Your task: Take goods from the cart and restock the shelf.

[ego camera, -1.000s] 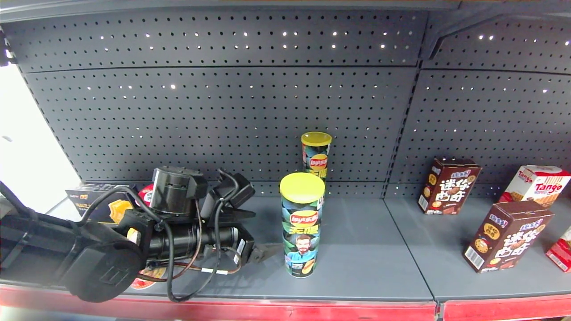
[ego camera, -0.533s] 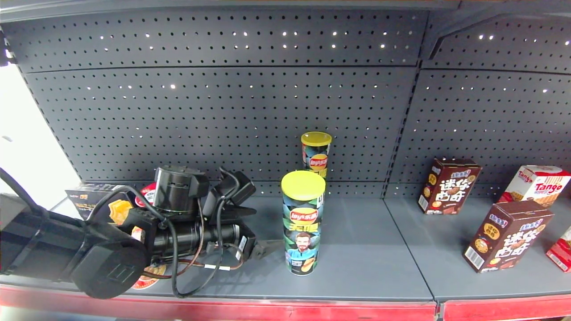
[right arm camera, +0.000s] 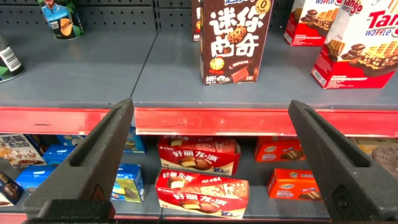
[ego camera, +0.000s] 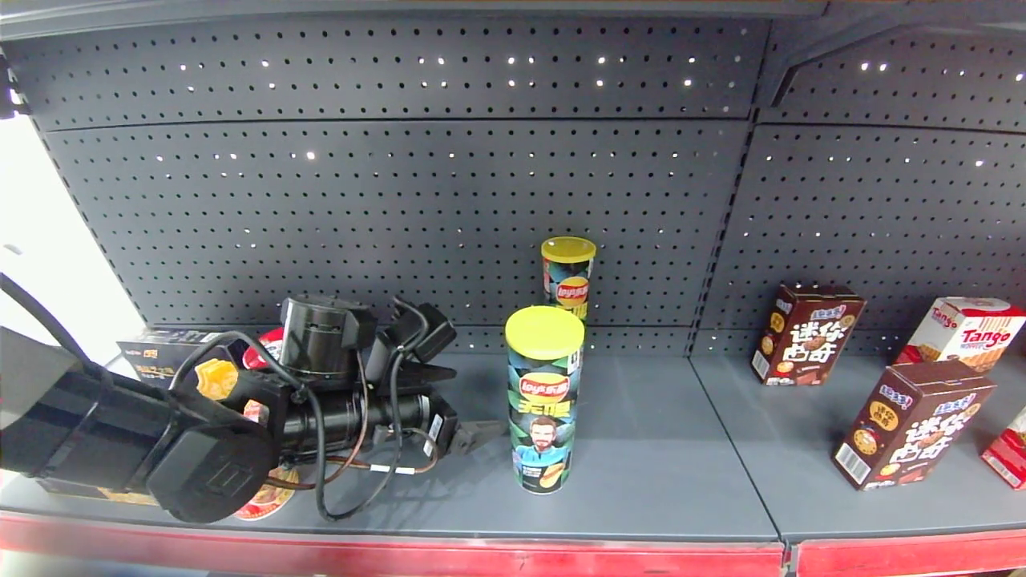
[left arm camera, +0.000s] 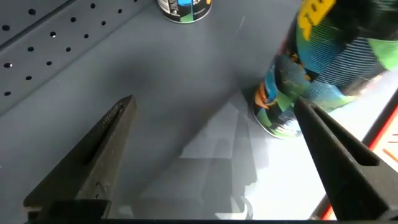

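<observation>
Red trim runs along the front lip of the shelf [ego camera: 513, 557]. Out in front of it, nearest to me, hangs my right pincer [right arm camera: 211, 107], spread wide with nothing between its fingers. It faces a brown box [right arm camera: 233, 40] that stands close to the edge, and that arm is well apart from the work in hand.

My left arm lies low along the shelf board on the left side. My left pincer [left arm camera: 214, 106] is open too and grips nothing. Just off its tip, toward my right, stands the front can [ego camera: 543, 409] of crisps with its yellow lid. It is upright on the board, long axis straight up, in the front half of the shelf. One finger sits so close beside the can's foot that I cannot tell whether it touches; the other is well clear, over bare board.

The can stands on its own, so I judge it placed. A tall, narrow can tips easily from a knock low down. I would therefore draw the left pincer back toward my left, away from the can, without swinging the near finger across it.

Behind it, against the perforated back panel [ego camera: 401, 216], a second can [ego camera: 567, 280] stands roughly in line with the first.
</observation>
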Tool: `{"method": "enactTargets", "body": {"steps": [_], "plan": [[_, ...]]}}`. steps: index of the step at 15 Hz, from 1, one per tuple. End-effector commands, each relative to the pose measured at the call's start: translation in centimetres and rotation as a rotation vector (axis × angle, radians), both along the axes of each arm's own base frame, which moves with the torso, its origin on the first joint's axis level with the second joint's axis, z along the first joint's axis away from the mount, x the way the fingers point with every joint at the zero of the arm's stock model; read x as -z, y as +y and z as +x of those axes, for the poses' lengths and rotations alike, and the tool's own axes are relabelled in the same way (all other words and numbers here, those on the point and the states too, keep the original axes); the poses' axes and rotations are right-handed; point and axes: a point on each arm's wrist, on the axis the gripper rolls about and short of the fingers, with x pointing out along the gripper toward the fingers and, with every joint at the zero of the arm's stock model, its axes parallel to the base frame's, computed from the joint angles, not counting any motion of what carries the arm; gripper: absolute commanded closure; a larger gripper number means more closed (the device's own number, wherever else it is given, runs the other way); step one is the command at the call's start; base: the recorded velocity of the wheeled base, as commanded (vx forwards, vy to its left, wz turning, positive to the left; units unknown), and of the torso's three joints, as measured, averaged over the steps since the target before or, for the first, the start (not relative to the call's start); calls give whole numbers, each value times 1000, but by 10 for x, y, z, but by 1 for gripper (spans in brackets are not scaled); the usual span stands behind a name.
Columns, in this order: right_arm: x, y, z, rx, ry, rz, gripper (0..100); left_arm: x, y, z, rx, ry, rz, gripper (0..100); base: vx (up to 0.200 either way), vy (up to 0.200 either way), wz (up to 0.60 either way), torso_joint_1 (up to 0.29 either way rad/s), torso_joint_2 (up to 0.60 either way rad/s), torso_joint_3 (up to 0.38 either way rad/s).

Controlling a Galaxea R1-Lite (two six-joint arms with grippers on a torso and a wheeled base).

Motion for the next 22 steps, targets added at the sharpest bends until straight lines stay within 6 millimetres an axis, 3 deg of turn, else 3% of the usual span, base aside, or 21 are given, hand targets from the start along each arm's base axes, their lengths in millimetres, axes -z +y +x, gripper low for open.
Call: {"method": "enactTargets", "body": {"steps": [1,6,14,22], "plan": [[0,0,0,0,0,-1,0,5,-2,7,-10,4,7,0,0,0,0,0,0,0],[0,0,0,0,0,1,0,5,-1,24,-41,-13,5,0,0,0,0,0,0,0],[0,0,0,0,2,-1,0,6,-12,17,-6,-9,10,0,0,0,0,0,0,0],[0,0,0,0,0,-1,0,13,-5,12,-39,15,35,0,0,0,0,0,0,0]]}}
